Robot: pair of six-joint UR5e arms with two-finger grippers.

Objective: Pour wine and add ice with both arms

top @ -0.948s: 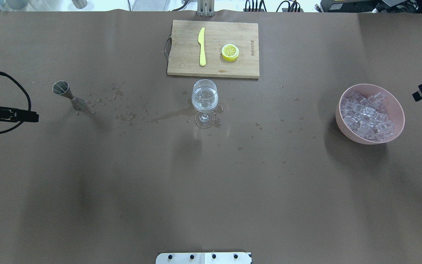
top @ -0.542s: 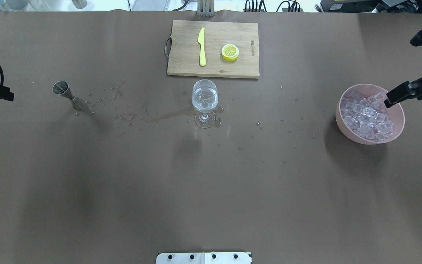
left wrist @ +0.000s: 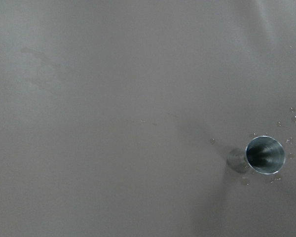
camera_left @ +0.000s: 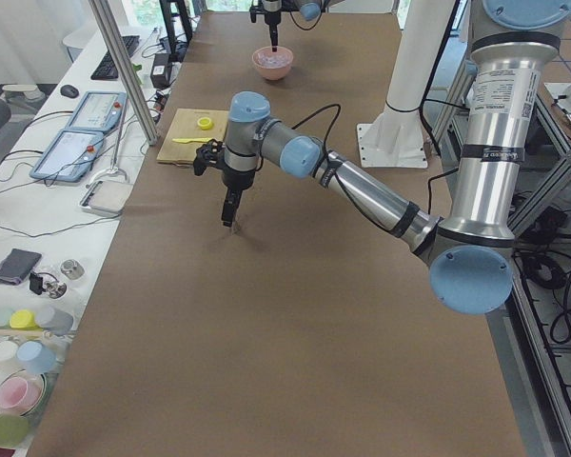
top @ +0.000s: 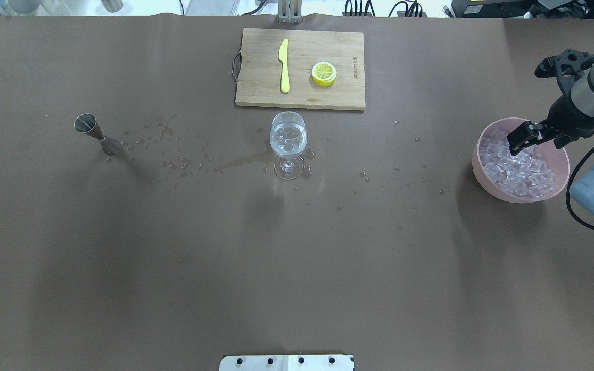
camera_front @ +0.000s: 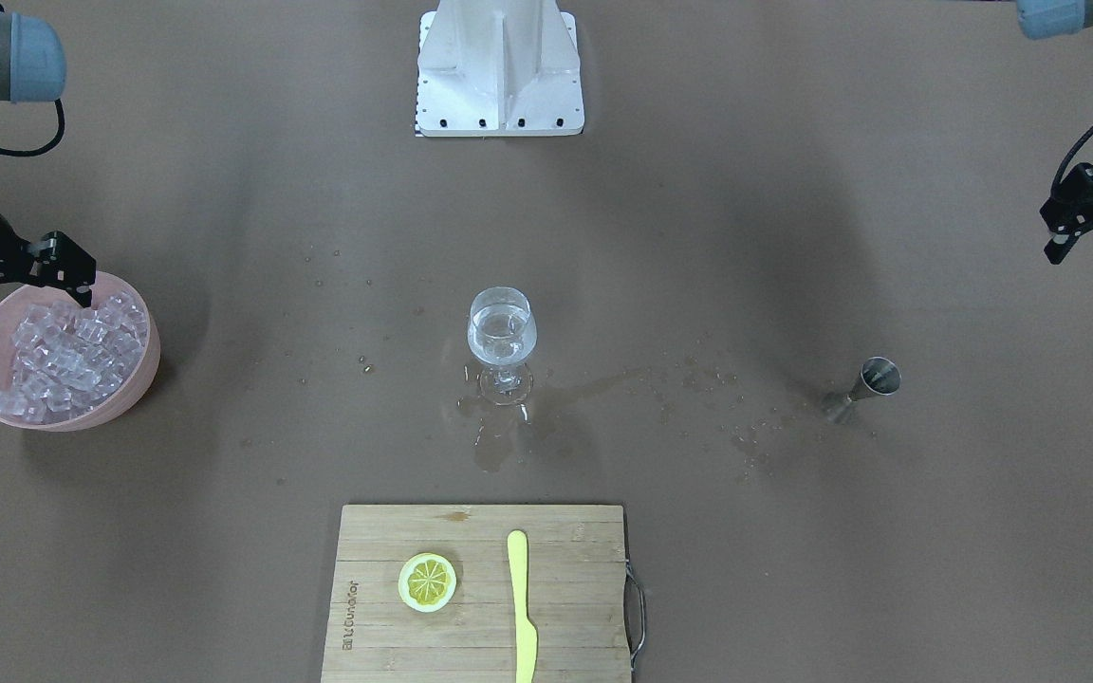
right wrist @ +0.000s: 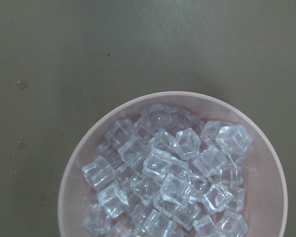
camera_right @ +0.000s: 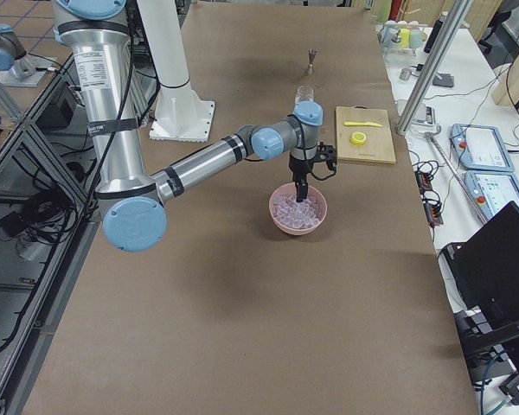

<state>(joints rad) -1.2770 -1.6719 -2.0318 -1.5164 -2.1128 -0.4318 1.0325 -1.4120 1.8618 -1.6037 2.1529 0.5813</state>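
A stemmed glass (top: 287, 138) with clear wine in it stands mid-table (camera_front: 502, 334). A pink bowl (top: 508, 195) full of small clear ice cubes (top: 526, 172) stands at the right (camera_front: 129, 389). My right gripper (top: 520, 140) points down over the bowl's far rim, just above the ice (camera_front: 72, 280), and looks open and empty. The right wrist view looks straight down on the ice (right wrist: 172, 182). A steel jigger (top: 93, 131) stands upright at the left (left wrist: 265, 154). My left gripper (camera_front: 1064, 242) hangs high, left of the jigger, out of the overhead view, and looks open and empty.
A wooden cutting board (top: 302, 98) with a yellow knife (top: 284, 64) and a lemon slice (top: 324, 73) lies behind the glass. Spilled drops and a wet streak (top: 188, 162) run between jigger and glass. The white base plate (top: 286, 362) is at the near edge.
My right gripper has swung in from the right edge to over the bowl of ice. My left gripper has drawn back to the left, out of the overhead view.
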